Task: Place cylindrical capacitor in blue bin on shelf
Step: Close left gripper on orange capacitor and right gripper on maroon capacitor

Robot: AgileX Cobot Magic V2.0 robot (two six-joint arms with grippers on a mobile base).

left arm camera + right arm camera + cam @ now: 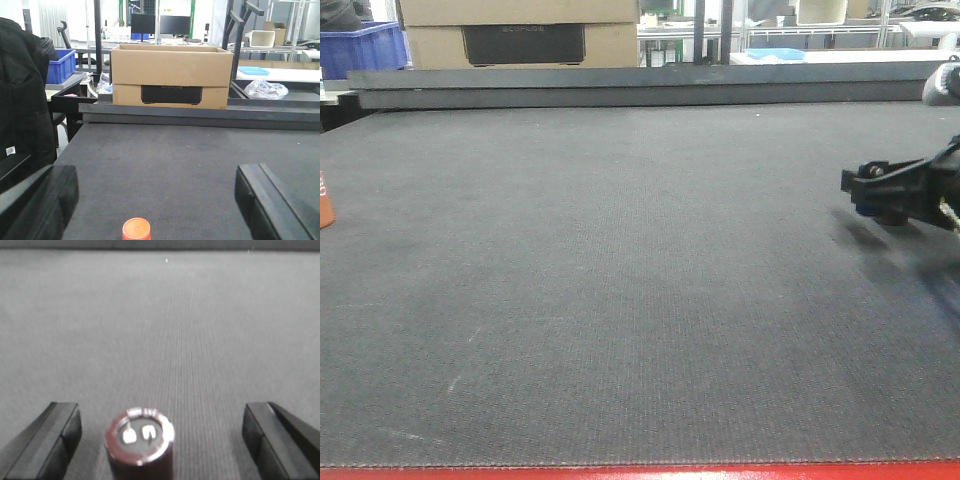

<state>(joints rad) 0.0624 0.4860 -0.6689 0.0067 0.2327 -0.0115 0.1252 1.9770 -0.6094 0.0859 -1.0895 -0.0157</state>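
1. Filling most of each view, a dark grey woven mat (620, 300) is being used as the work surface, with a red strip running along its near edge.
2. Behind the mat, a raised dark ledge is being topped by a cardboard box (171, 75). A blue crate (62, 64) is being kept on a bench off to the box's left, and monitors, metal frames and a clear bag are being shown deeper in the workshop.
3. The capacitor (140, 442) is being shown upright on the mat between the fingers of the right gripper (162, 440). It is nearer the finger at the picture's left and is being touched by neither, and the jaws are being held wide apart, released.
4. The left gripper (157, 200) is likewise being held spread, with nothing grasped. An orange cap (136, 230) is being seen on the mat between its fingers.
5. In the front view the right gripper (895, 190) is being cut off by the right edge, low over the mat, and the capacitor cannot be made out there.
6. The capacitor's lower body and the orange cap are being cropped by the frame bottoms, and the right wrist view is being blurred.
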